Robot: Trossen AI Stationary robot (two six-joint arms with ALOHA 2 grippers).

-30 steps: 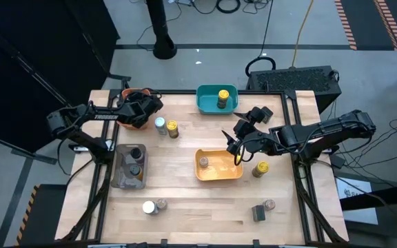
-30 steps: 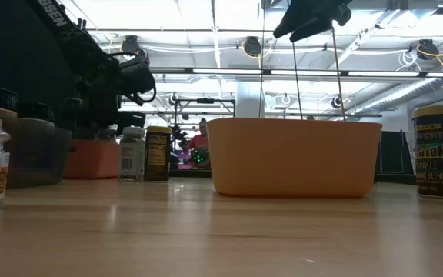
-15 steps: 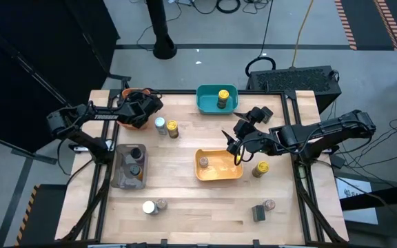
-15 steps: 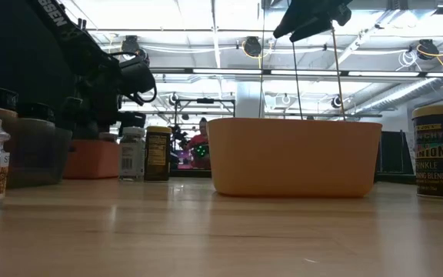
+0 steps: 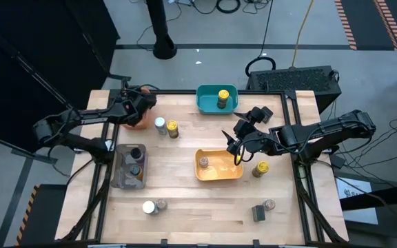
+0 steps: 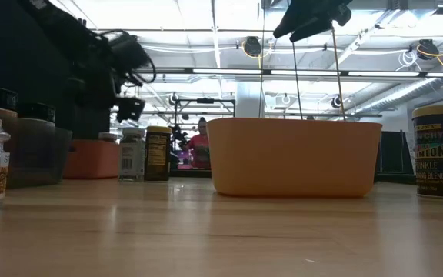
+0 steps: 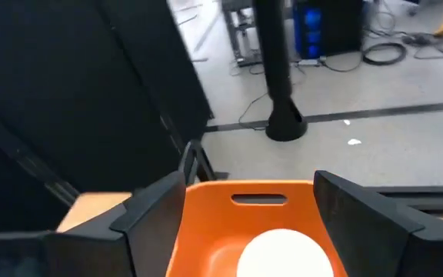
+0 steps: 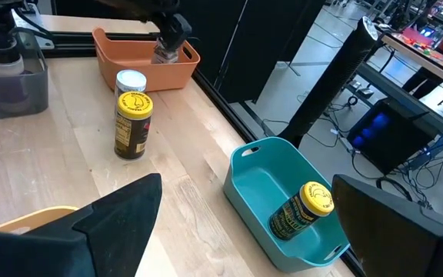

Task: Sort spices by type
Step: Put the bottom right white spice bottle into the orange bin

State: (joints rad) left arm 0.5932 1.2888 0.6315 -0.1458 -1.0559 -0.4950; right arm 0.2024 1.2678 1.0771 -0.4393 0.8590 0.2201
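The orange bin (image 5: 134, 122) stands at the table's far left corner, and a white-lidded spice jar (image 7: 283, 254) stands in it. My left gripper (image 7: 244, 219) hangs open above that bin, its fingers on either side of the jar and clear of it; it also shows over the bin in the right wrist view (image 8: 169, 32). My right gripper (image 5: 234, 142) waits open above the far right corner of the yellow bin (image 5: 219, 165). A yellow-lidded jar (image 8: 302, 208) stands in the teal bin (image 5: 217, 98). A white-lidded jar (image 5: 160, 124) and a yellow-lidded jar (image 5: 173, 129) stand together on the table.
The grey bin (image 5: 131, 165) at the left holds two jars. A yellow-lidded jar (image 5: 260, 169) stands right of the yellow bin. Two jars (image 5: 154, 206) stand near the front left and two more (image 5: 263, 209) near the front right. Bare wood lies mid-table.
My left gripper has risen from the orange bin and drawn back a little toward the table's left edge, rolling as it went. The white-lidded jar has stayed in the bin.
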